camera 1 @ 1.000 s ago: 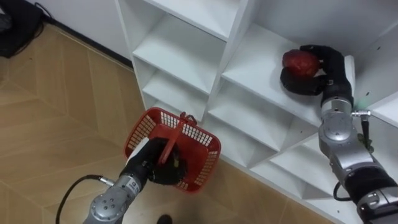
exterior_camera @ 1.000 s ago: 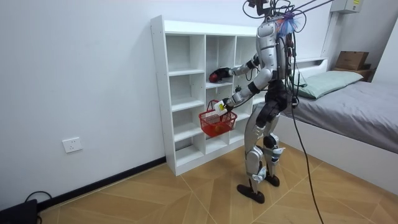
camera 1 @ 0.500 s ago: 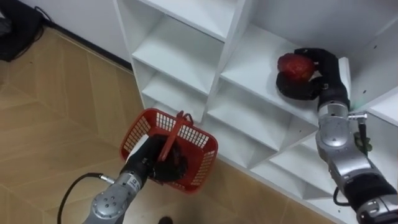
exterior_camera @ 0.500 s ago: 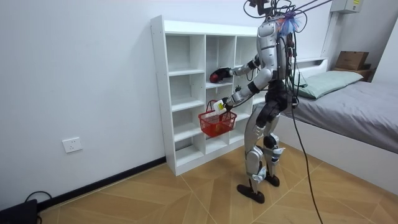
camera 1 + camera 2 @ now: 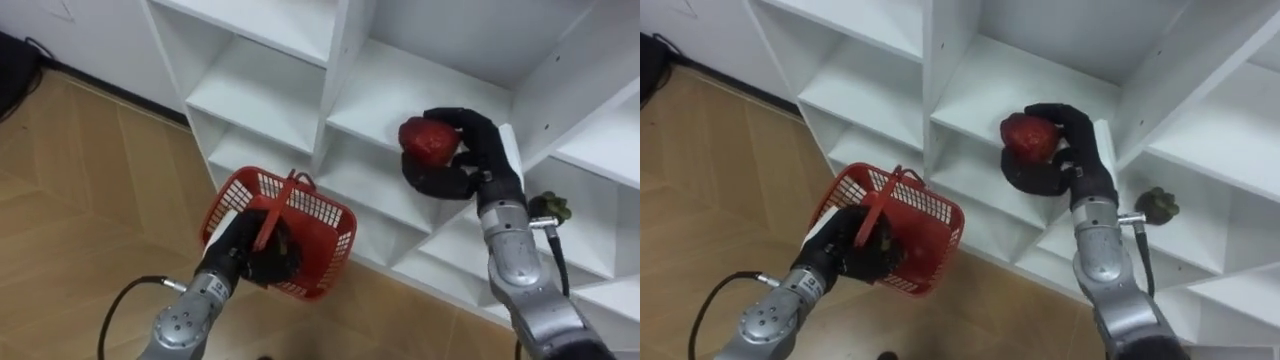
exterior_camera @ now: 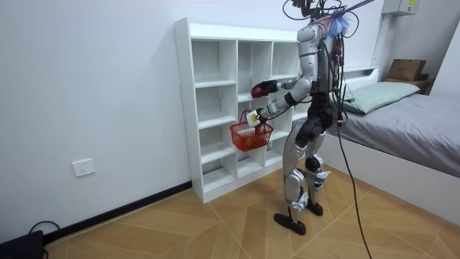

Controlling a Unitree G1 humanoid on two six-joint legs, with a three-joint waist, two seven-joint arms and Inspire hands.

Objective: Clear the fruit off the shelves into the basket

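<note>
While the robot stands facing the white closet (image 6: 215, 86), its right hand (image 5: 478, 150) is curled around a red fruit (image 5: 428, 142), held before the middle shelves. Lower and to the left, its left hand (image 5: 245, 252) grips the handle of a red basket (image 5: 325, 235).
</note>
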